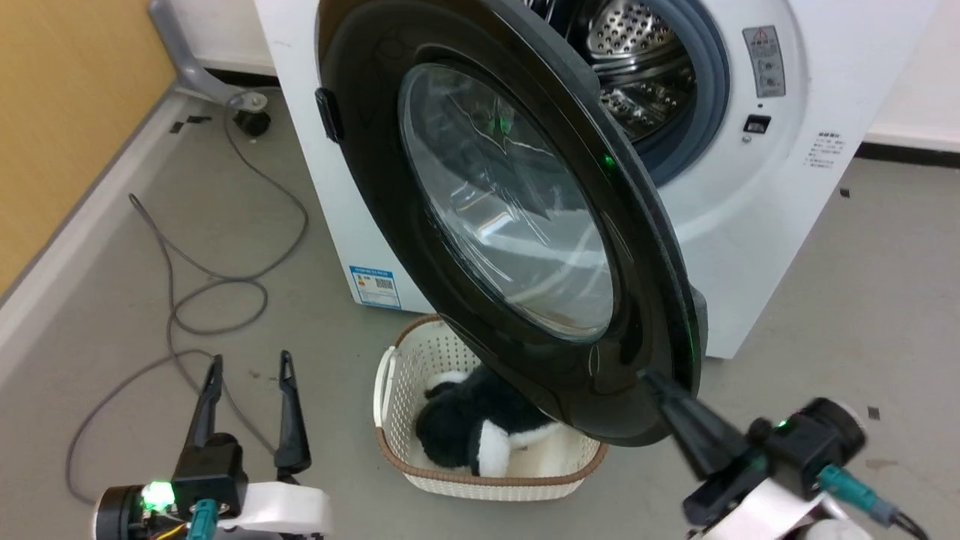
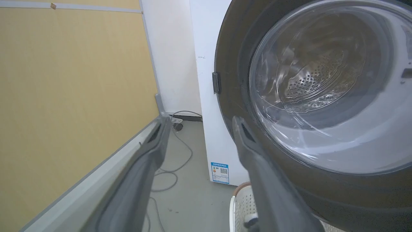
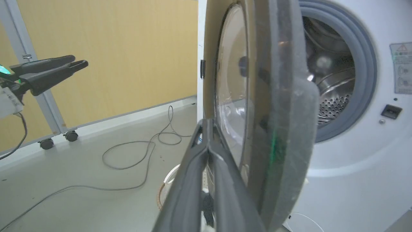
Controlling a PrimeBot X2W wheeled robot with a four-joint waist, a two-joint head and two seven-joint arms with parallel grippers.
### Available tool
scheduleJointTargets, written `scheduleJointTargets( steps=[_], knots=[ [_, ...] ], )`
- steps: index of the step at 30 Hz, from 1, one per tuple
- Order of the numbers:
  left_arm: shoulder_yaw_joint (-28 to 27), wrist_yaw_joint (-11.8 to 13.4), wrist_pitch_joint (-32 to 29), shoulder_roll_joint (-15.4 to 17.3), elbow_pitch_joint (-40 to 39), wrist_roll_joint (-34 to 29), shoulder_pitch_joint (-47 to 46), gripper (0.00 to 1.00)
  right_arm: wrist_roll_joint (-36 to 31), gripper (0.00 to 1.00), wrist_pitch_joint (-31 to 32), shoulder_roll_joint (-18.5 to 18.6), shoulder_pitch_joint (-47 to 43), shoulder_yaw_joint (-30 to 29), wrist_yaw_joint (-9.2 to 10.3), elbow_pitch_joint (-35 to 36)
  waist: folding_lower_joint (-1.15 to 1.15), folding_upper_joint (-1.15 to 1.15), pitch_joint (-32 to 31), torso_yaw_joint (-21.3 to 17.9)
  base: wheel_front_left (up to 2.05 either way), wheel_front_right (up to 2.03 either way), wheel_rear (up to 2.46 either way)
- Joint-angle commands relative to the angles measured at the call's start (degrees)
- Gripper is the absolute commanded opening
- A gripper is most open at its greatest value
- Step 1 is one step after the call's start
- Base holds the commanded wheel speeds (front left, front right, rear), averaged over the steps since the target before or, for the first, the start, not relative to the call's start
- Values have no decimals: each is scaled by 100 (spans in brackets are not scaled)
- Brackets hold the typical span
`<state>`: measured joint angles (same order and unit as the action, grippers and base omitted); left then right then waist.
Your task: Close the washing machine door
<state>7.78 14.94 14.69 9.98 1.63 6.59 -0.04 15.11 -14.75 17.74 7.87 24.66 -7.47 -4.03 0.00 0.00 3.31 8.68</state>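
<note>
- Right hand (image 1: 654, 381) closed, empty, fingertips at near lower rim of door (image 1: 510, 217), outer face; left hand (image 1: 251, 361) open, well apart at near left.
- Door half open, hinged left, free edge towards right hand; push should go far-right towards washer (image 1: 750, 225).
- Door: wide black rim, clear bulging glass, nearly washer-wide.

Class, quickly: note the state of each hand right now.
Left hand: open, empty.
Right hand: closed, empty, tips by the door.
</note>
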Motion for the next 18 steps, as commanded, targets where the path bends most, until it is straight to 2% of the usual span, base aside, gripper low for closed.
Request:
scheduleJointTargets(
  steps=[1, 10, 18],
  knots=[
    [-13, -33, 30, -40, -6, -69, -91, 100, 5, 0, -25, 9, -35, -132, -2, -109, 0, 0, 80, -23, 0, 0, 0],
    [-11, -152, 30, -267, -68, -260, -349, 100, -117, 0, -25, -126, 406, -1043, -2, -623, 0, 0, 564, -26, 0, 0, 0],
    [27, -250, 30, -452, -108, -337, -689, 100, -330, 0, -25, -48, 1414, -1866, -2, -1386, 0, 0, 1128, 58, 0, 0, 0]
  ],
)
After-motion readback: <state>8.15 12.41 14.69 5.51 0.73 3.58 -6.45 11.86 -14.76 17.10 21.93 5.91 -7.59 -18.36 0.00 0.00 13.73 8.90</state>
